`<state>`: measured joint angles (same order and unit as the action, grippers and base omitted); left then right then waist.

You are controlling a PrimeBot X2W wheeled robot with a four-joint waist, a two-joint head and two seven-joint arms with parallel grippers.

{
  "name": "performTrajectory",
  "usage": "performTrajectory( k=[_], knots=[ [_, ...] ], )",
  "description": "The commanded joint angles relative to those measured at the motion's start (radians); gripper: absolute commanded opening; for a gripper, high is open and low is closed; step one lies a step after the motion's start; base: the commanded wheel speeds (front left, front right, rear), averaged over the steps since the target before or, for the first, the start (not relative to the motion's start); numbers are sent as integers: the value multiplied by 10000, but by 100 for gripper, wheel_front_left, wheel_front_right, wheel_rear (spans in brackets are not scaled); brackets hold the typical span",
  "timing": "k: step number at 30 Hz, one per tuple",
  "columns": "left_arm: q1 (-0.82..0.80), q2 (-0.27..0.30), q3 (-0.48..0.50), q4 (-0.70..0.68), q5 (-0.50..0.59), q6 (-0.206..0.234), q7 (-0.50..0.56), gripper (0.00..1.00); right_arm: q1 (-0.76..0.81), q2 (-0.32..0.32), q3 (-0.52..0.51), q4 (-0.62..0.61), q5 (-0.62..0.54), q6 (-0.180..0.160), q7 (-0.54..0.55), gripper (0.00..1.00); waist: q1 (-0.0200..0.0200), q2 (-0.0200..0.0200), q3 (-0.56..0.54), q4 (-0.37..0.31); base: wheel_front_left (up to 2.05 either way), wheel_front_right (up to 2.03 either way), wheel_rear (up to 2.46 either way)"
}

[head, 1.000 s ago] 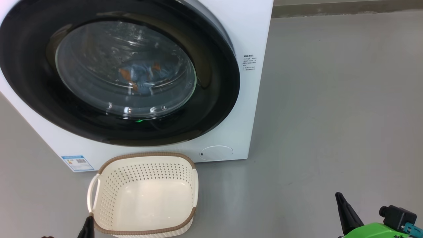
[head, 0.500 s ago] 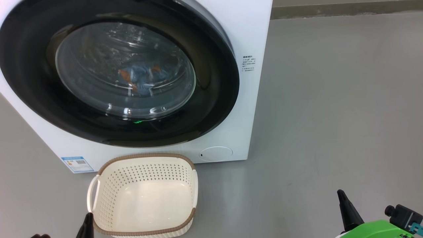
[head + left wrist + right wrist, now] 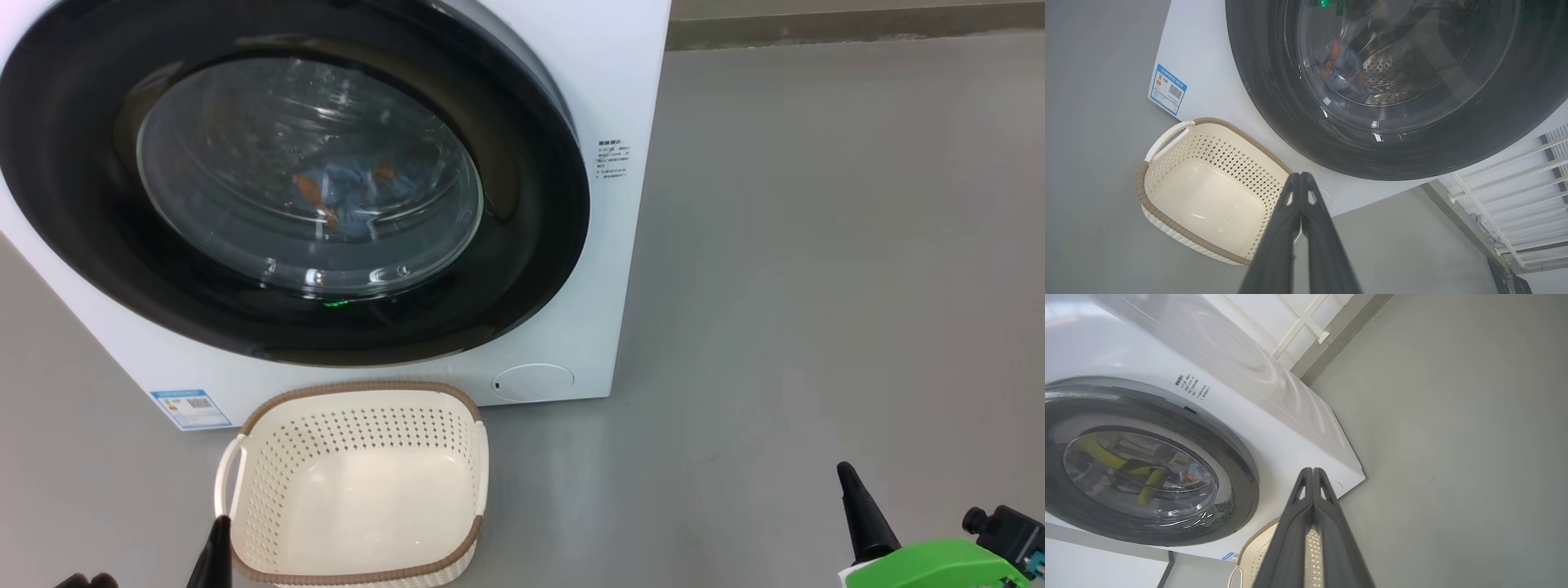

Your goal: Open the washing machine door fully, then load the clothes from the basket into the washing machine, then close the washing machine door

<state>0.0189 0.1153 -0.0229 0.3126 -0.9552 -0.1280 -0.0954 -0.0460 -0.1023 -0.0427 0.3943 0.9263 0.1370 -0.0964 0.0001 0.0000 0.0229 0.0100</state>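
Evidently both pairs of jaws are pressing together, gripping nothing: left jaws are hovering beside the basket, right jaws well apart over the floor; the clothes are lying behind the closed washing machine door

Head view downward, wrist views lower, seemingly rolled, sharing the door

The clothes show blurred through the washing machine door, itself cropped above.
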Motion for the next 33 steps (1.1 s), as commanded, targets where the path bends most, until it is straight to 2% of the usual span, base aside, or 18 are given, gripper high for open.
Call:
performTrajectory(
  k=[1, 33],
  knots=[
    [-433, 116, 266, -285, -266, -16, 64, 0, -366, -65, 22, -318, 293, -29, 79, 0, -1, 0, -5, -2, 0, 0, 0],
    [-828, -223, 759, -446, -3107, -21, 974, 0, -499, 200, -317, -836, 3242, -44, 996, 0, -1, 0, -99, -46, 0, 0, 0]
  ],
)
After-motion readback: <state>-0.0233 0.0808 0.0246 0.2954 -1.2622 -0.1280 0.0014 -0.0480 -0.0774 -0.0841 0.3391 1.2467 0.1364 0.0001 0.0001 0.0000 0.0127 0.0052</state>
